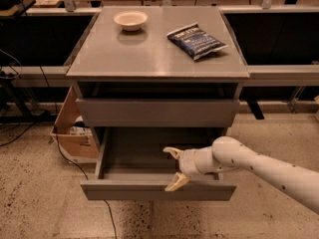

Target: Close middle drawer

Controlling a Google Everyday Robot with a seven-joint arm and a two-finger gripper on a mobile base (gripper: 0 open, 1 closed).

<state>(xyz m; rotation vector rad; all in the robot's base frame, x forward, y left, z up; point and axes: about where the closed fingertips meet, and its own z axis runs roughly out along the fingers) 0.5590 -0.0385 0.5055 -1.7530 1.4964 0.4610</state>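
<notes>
Middle drawer sits pulled well out at lower centre of the frame, and the claw, reaching in from the lower right, hangs just over the drawer's front edge, fingers spread wide, released, gripping nothing, above the grey inside.

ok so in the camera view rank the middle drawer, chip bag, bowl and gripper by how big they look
1. middle drawer
2. chip bag and gripper, about alike
3. bowl looks smallest; the gripper, open at the drawer's front edge, sits nearer the camera
</notes>
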